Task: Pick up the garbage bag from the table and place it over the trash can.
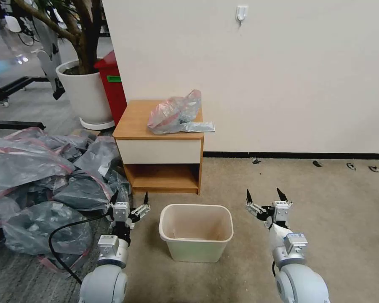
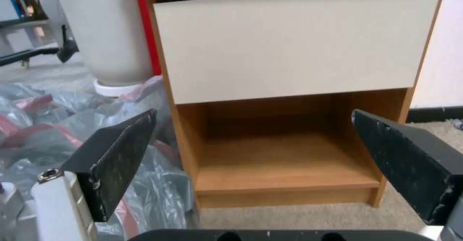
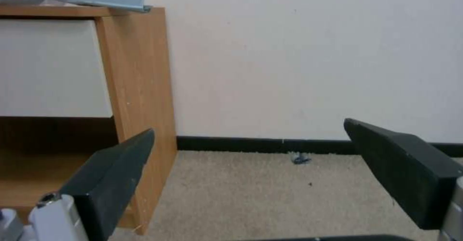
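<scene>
Both arms point forward above the floor, the left gripper (image 1: 130,205) and right gripper (image 1: 265,200) spread wide and holding nothing, flanking the trash can (image 1: 196,232). Beyond stands the table (image 1: 134,122), where the garbage bag (image 1: 174,113) lies crumpled and untouched. The pick-up looks not yet begun; it calls for reaching up to pinch the thin plastic.
</scene>
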`<state>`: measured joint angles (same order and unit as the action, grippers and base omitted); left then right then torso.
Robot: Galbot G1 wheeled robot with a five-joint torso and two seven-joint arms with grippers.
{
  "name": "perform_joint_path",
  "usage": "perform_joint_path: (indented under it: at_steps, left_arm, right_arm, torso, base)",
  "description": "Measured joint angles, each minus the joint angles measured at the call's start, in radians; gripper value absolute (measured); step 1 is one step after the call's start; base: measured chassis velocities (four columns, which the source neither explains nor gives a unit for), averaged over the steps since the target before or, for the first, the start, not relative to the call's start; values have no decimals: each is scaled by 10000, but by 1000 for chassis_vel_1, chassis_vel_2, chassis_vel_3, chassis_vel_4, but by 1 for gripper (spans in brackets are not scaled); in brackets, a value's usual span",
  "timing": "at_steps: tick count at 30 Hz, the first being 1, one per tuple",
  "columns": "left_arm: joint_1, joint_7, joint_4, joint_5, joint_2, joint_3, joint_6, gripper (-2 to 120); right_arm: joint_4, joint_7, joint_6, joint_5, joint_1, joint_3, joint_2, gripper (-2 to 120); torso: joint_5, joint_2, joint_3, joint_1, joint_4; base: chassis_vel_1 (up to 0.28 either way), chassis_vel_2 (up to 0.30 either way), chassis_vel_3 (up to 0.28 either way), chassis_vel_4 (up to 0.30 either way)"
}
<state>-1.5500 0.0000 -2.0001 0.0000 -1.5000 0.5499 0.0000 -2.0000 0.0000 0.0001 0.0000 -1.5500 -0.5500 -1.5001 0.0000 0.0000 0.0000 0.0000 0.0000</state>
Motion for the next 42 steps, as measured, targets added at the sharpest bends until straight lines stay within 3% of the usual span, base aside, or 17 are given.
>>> perform_joint_path:
  at_steps: [42]
  left_arm:
    - [0, 0, 0, 0, 0, 0, 0, 100]
  right_arm:
    - [0, 0, 0, 0, 0, 0, 0, 100]
  torso:
    - [0, 0, 0, 0, 0]
  base:
    - [0, 0, 0, 0]
